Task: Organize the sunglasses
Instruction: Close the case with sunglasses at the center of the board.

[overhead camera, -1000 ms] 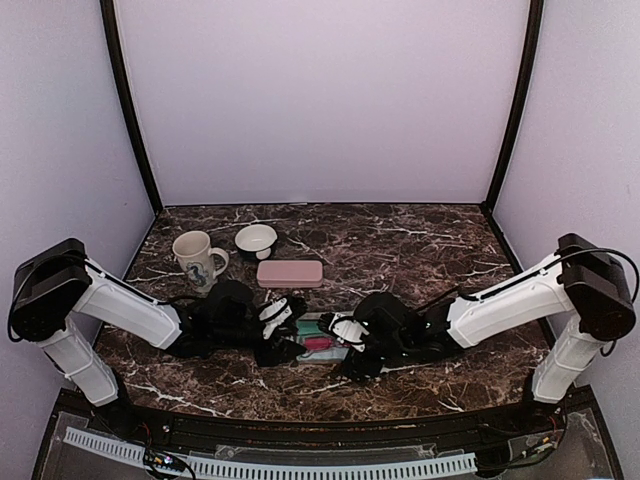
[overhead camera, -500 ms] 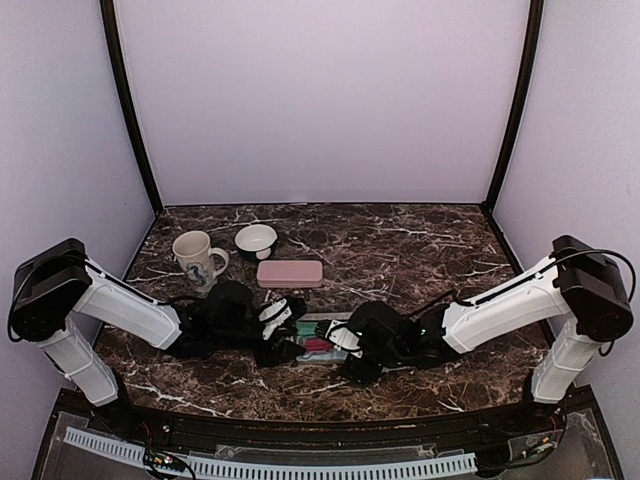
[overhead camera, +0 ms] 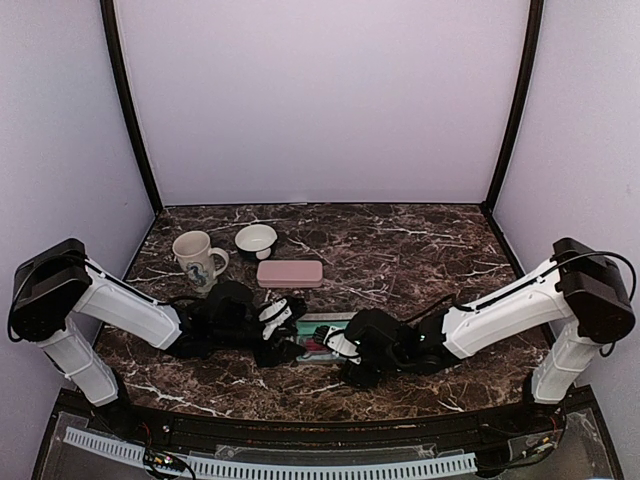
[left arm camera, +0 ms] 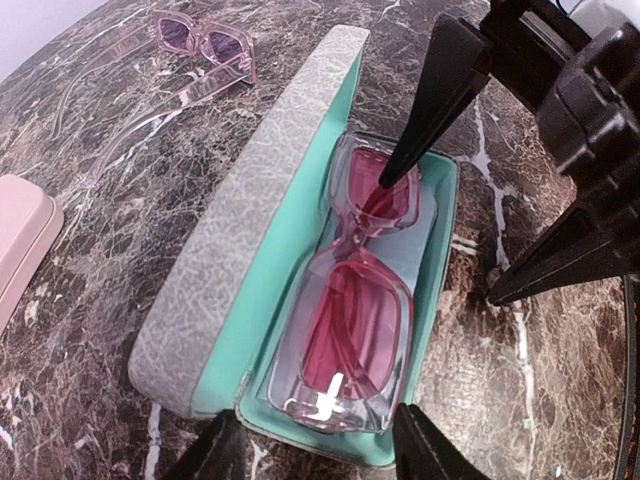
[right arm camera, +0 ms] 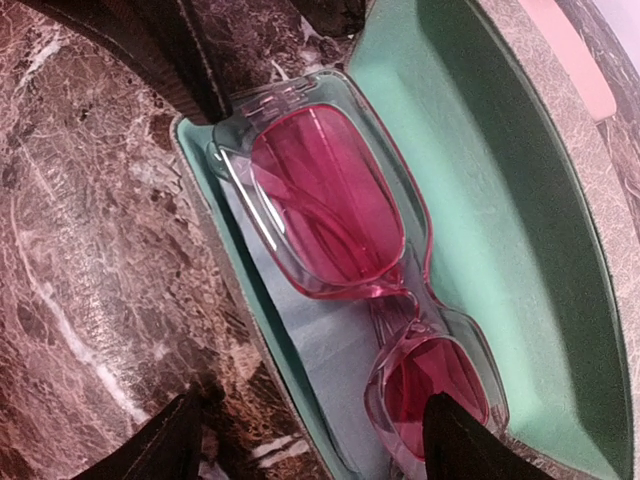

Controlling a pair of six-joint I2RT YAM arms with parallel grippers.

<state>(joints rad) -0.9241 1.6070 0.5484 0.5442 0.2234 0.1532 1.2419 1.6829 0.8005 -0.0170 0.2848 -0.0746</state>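
The red sunglasses (left arm camera: 355, 330) (right arm camera: 330, 200) lie folded on a light-blue cloth (right arm camera: 330, 340) inside an open grey case (left arm camera: 250, 230) with teal lining. My left gripper (left arm camera: 320, 452) clamps the near end of the case tray, one finger at each corner. My right gripper (right arm camera: 320, 440) is open at the other end. One of its fingertips (left arm camera: 388, 178) rests over the far lens and the other stands on the table outside the case wall. A second pair of sunglasses (left arm camera: 200, 45), pale pink with purple lenses, lies unfolded on the table beyond the case.
A pink case (overhead camera: 290, 272) lies shut behind the grey one. A mug (overhead camera: 197, 257) and a white bowl (overhead camera: 256, 240) stand at the back left. Both arms meet low over the marble table (overhead camera: 420, 250) near its front.
My right gripper has barely moved, but its jaws have narrowed. The left gripper and the case have not moved.
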